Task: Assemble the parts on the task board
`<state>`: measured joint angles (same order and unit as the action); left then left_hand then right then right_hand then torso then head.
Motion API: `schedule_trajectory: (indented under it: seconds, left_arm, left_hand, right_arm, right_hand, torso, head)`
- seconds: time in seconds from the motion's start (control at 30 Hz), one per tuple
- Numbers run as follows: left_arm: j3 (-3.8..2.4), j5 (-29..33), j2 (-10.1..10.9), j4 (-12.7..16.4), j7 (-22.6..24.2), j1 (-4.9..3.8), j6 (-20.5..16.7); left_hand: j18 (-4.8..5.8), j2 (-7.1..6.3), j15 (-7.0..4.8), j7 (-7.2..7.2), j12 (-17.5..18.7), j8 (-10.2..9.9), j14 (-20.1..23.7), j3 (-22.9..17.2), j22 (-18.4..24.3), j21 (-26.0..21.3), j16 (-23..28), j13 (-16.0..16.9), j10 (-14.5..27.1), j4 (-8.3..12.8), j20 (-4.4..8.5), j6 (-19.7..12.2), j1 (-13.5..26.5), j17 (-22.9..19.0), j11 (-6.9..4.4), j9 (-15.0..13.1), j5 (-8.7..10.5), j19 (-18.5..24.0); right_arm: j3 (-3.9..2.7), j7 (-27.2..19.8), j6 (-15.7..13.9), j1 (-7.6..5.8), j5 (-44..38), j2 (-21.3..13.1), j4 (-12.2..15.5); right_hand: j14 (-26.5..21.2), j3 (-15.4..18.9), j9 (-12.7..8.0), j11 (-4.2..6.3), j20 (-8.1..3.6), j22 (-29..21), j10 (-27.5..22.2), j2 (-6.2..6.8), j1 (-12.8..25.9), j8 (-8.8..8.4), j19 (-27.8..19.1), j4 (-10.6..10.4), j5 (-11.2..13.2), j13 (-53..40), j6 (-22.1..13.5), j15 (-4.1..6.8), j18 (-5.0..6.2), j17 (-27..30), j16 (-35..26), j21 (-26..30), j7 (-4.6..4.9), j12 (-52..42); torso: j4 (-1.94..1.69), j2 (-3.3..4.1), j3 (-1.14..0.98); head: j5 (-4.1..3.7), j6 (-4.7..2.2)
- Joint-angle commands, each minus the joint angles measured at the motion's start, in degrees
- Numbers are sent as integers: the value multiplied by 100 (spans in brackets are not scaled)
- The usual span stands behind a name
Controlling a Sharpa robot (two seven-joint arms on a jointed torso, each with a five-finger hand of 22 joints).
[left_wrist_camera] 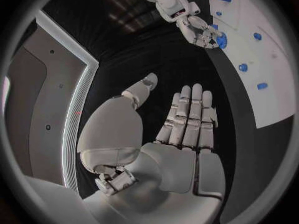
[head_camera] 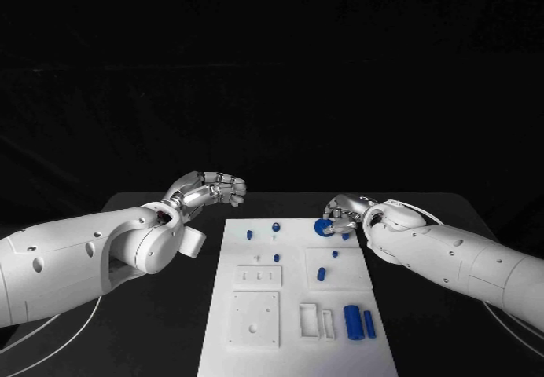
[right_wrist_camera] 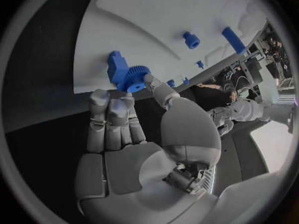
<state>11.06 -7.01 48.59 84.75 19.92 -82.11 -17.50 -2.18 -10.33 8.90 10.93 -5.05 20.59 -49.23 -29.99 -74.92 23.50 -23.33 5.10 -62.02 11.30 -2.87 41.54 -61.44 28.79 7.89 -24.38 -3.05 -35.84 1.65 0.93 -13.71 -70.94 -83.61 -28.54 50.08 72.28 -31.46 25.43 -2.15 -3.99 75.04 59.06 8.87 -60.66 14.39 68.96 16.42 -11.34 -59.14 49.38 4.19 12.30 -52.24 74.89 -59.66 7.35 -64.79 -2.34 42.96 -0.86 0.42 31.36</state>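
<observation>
1. We see the right hand (head_camera: 346,214) at the far right corner of the task board (head_camera: 289,345), thumb and fingers pinching a blue gear (right_wrist_camera: 132,78) that sits beside a blue block (right_wrist_camera: 116,66) at the board's edge.
2. Left hand (head_camera: 210,188) is raised off the table left of the board, fingers straight and together, thumb apart, holding nothing.
3. Handling, our guess: the gear looks like small rigid plastic, light, not fragile. Its toothed rim gives grip, so pinching across the rim seems best. The smooth face would slip.
4. The two blue cylinders (head_camera: 359,322) lying side by side near the board's near right look smooth and likely to roll. We would take them across the middle.
5. Count in the head view: one gear with its block, two cylinders, and about six small blue pegs (head_camera: 321,274) scattered over the far half. Some are too small to tell shape.
6. One board, two hands.
</observation>
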Motion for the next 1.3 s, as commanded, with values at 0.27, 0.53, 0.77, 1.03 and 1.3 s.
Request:
schedule_trajectory:
  seconds: [0.27,0.53,0.77,1.03,1.3]
  left_arm:
    - [-6,-18,11,35,18,-5,23]
    - [-6,-18,17,40,6,-5,18]
    - [-6,-18,17,37,-13,-5,19]
    - [-6,-51,19,28,-74,-5,55]
    - [-6,-61,20,-7,-96,-5,25]
  left_hand:
    - [-74,34,-1,9,35,-40,41,-35,-94,7,34,-6,26,-17,-20,-18,23,9,16,7,-5,10]
    - [-75,37,-1,12,36,-40,40,-37,-94,7,35,-6,25,-18,-21,-17,24,10,19,7,-5,12]
    - [-75,41,-1,15,37,-39,38,-38,-94,7,34,-6,23,-21,-22,-17,25,12,21,7,-5,13]
    - [-86,70,-17,58,-3,-18,-13,-38,-98,20,11,17,-86,-35,-14,25,41,37,42,-2,-5,1]
    - [-91,92,-41,50,-32,10,-72,-29,-99,40,-22,34,-174,-40,3,80,58,63,41,-13,-4,-30]
  right_arm:
    - [74,109,261,109,-630,3,79]
    - [92,153,212,115,-741,4,126]
    - [92,171,38,115,-758,-20,200]
    - [89,310,-262,95,-977,-95,402]
    - [85,498,-500,-60,-1260,-146,681]
  right_hand:
    - [35,-378,17,23,8,102,26,24,-234,86,8,-2,-399,25,59,18,270,-61,-52,-81,107,-64]
    - [54,-476,40,75,14,98,52,22,-197,172,25,-2,-386,46,229,66,270,-98,-65,-112,53,-77]
    - [79,-605,63,132,19,87,88,-17,-73,259,47,-64,-454,74,414,121,270,-129,-94,-127,-8,-79]
    - [111,-674,71,166,6,81,119,-11,0,297,78,-98,-516,93,505,154,270,-150,-113,-140,-42,-82]
    - [134,-762,73,190,-12,73,155,54,7,317,115,-131,-449,112,563,177,270,-174,-128,-150,-66,-81]
  torso:
    - [6,-3,-8]
    - [5,-6,-9]
    - [4,-3,-13]
    - [11,-5,-13]
    - [-2,-7,-10]
  head:
    - [-2,26]
    - [-14,29]
    - [-19,19]
    - [-13,17]
    - [-30,-3]
